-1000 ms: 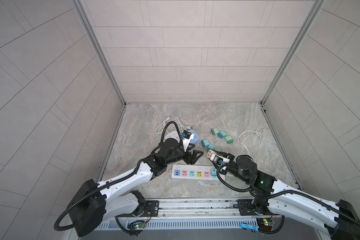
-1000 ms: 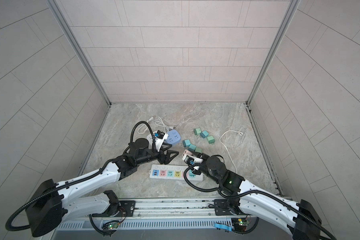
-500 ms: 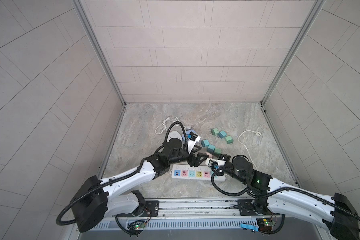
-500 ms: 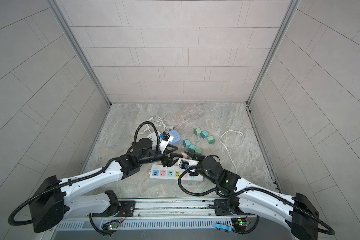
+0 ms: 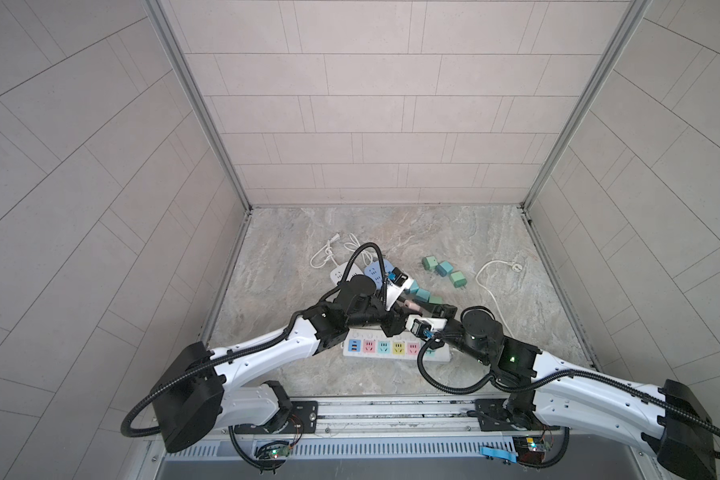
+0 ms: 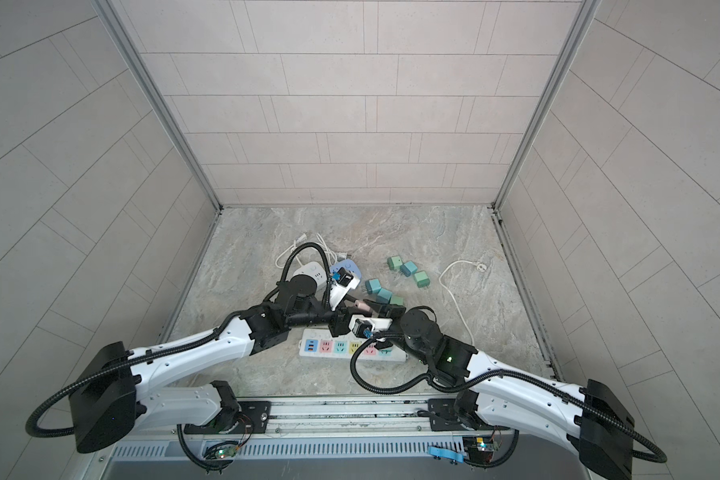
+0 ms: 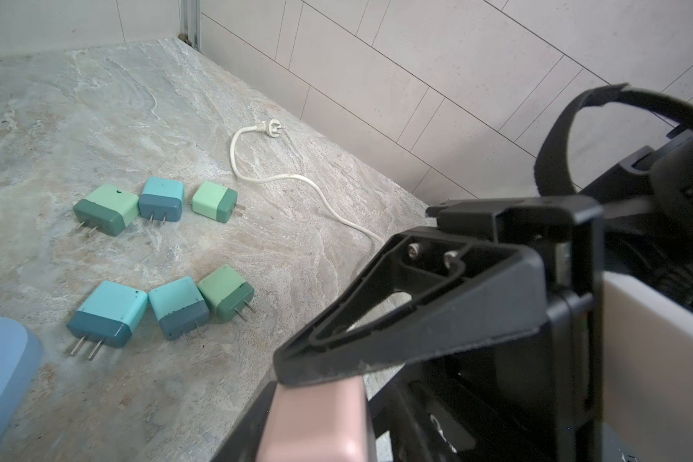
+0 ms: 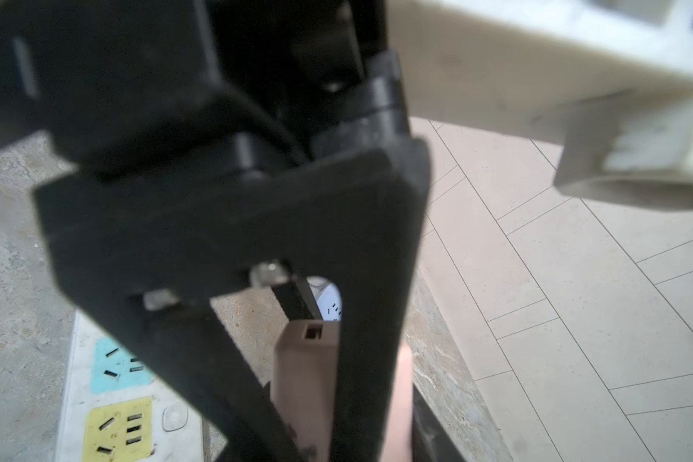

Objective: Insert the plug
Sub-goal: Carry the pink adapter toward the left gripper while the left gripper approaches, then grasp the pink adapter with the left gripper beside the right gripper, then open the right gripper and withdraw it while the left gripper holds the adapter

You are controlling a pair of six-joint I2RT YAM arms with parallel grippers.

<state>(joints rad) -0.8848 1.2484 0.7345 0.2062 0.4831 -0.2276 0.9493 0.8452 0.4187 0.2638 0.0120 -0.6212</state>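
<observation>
One pink plug [image 5: 411, 306] sits a little below the centre of both top views, where the two grippers meet. In the frame it lies just above the right half of the multi-coloured power strip [image 5: 375, 347].

The right gripper [image 5: 427, 309] reaches in from the lower right, its jaws drawn narrow and clamped on the plug. In the left wrist view one of its triangular black fingers [image 7: 417, 312] enters from the right edge. The tip of that finger lies on the plug's upper face at the bottom centre.

The left gripper [image 5: 400, 312] comes in from the lower left, its jaws standing close on either side of the same plug. A black finger touches the plug's left side at the bottom of the left wrist view. Whether this gripper actually grips the plug I cannot tell.

In the right wrist view the plug shows in the lower centre, through the cut-out of a blurred black finger. Its end has a small square opening, and the strip's teal and yellow sockets are at the lower left.

Six green and teal adapters [image 7: 179, 306] lie on the marble floor [image 7: 137, 100] in the left half of the left wrist view. They form two rows of three, well apart from the grippers. A white cord [image 7: 273, 176] curls through the middle of that view, up to its own plug near the top centre. A pale blue strip [image 7: 1, 376] shows at the lower left edge.
</observation>
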